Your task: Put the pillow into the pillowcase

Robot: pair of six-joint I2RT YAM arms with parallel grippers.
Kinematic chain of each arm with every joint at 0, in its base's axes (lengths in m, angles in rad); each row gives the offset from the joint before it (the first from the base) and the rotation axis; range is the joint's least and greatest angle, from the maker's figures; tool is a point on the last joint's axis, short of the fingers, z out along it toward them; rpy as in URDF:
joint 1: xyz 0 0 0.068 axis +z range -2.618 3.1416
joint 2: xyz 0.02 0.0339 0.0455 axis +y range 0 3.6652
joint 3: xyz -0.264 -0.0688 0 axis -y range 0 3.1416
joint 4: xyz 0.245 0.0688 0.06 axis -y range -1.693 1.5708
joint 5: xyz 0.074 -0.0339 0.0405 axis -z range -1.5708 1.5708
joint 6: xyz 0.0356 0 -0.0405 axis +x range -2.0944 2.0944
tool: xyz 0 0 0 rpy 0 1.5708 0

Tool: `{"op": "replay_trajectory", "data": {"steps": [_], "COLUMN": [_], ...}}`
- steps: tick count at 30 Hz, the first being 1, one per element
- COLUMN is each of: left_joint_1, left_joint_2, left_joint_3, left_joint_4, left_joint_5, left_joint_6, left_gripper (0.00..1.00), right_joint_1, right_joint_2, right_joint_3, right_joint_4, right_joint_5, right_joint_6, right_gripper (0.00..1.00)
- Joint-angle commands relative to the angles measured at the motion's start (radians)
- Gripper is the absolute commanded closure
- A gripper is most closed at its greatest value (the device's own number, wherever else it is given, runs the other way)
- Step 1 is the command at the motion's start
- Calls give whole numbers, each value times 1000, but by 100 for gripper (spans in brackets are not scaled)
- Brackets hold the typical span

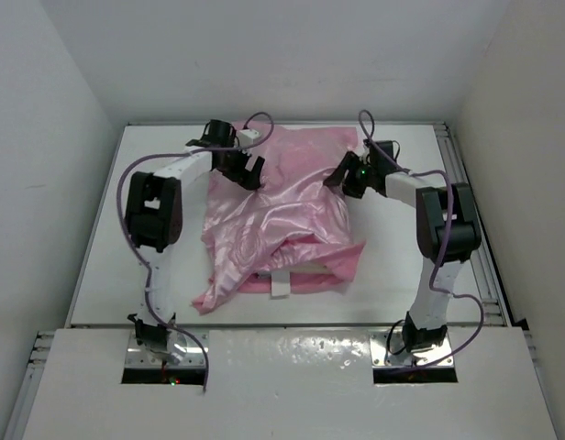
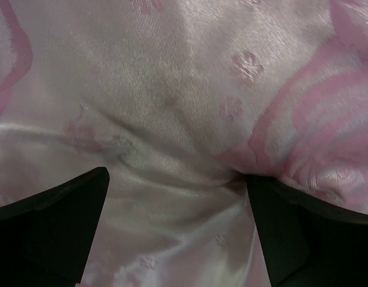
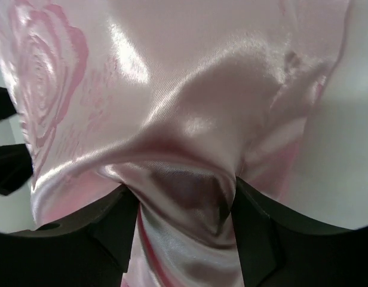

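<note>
Flanking pillowcase (image 1: 282, 215): left pincer (image 1: 249, 173), right pincer (image 1: 348, 180)

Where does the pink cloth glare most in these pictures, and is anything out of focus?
Top view: soft, even light, fairly sharp; mild sheen on the pillowcase, glossy reflections on the near white board. Left wrist view: very close, gentle sheen, the dark fingers blurred. Right wrist view: the strongest white glare, on the satin folds; the fingers there are blurred too.

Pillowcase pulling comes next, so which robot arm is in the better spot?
Probably right. The right gripper pinches a fold of the pillowcase; the left gripper gapes open over smooth cloth.
</note>
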Motion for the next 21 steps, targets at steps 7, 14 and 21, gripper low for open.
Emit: {"op": "replay_trajectory", "data": {"steps": [7, 14, 21], "left_joint_1": [52, 49, 133], "left_joint_2": [384, 135, -210], "left_joint_3": [564, 381, 228], "left_joint_4": [138, 119, -200], "left_joint_5": [-154, -171, -159], "left_joint_6": [-153, -163, -78], "left_gripper": [0, 0, 0], "right_joint_1": [-25, -118, -112], "right_joint_2": [161, -151, -552], "right_joint_3": [336, 321, -97], "right_joint_4": [118, -373, -488], "right_joint_5": [45, 60, -92], "right_joint_6": [84, -286, -409], "right_gripper": [28, 7, 4]}}
